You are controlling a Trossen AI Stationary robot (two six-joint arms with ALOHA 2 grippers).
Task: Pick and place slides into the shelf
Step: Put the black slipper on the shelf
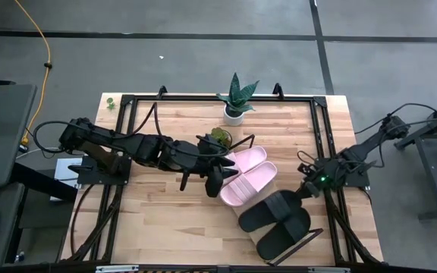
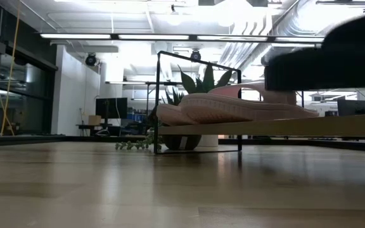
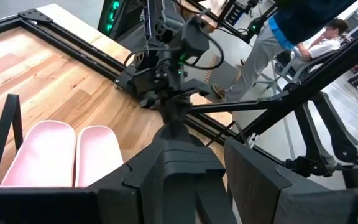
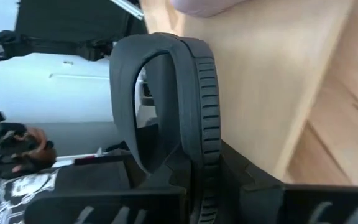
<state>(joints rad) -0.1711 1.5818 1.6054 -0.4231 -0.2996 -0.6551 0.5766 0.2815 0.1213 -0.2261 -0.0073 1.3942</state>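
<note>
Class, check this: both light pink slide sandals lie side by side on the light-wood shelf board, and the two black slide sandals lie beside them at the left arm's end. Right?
One thing is wrong. In the high view the two black slide sandals lie at the right arm's end, near the right end effector. The two light pink slide sandals do lie side by side on the light-wood shelf board.

Left arm reached in from the left side, stretched nearly flat across the middle of the worktop [image 1: 165, 220], links in a high line, wrist angled toward the near edge. Left pincer [image 1: 215, 180] pointed down and forward at mid-worktop; its fingers were partly open. Right arm came in from the right edge, elbow folded, forearm running toward the centre with a green light on the wrist. Right pincer [image 1: 303, 191] sat low, fingers closed on the sole end of a black slide [image 4: 185, 99].
</note>
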